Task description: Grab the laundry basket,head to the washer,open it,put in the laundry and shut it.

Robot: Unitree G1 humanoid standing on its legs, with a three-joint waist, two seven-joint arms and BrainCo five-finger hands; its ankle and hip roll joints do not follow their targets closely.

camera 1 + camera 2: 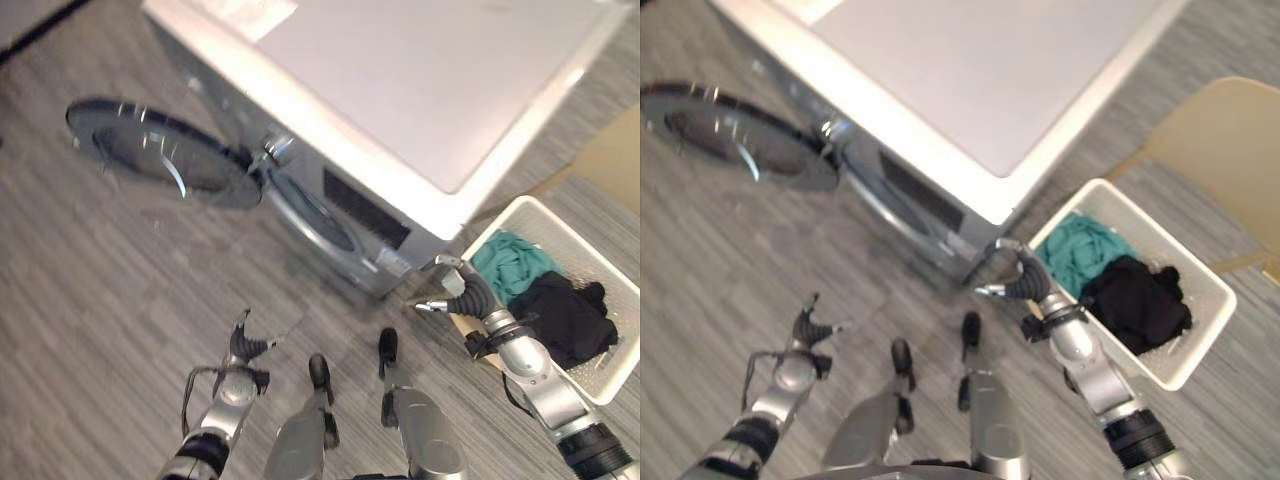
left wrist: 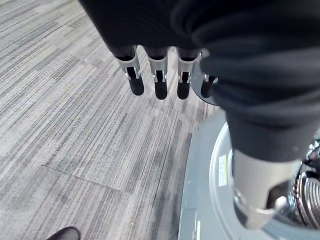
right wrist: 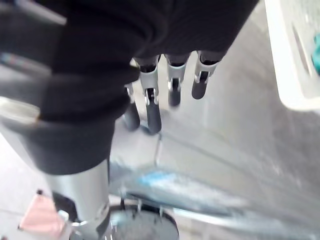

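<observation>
So the big silver-grey front-loading washing machine [image 1: 400,90] has its round glass-windowed door [image 1: 160,152] swung wide open, hanging out over the grey striped carpet floor [image 1: 90,300]. The white perforated plastic laundry basket [image 1: 1200,330] is sitting on a chair right beside the washer's corner, on the robot's right. There's a teal crumpled garment [image 1: 1080,250] in the end nearer the machine and a black bundled garment [image 1: 1140,300] touching it at the other end.

The robot's right hand [image 1: 1023,278] is up near the basket's rim, between the basket and the washer front, fingers loosely spread and relaxed with nothing in them. The left hand [image 1: 243,345] hangs low over the carpet, well apart from the door, fingers straight and empty too. The chair's tan backrest is poking in just behind the basket.
</observation>
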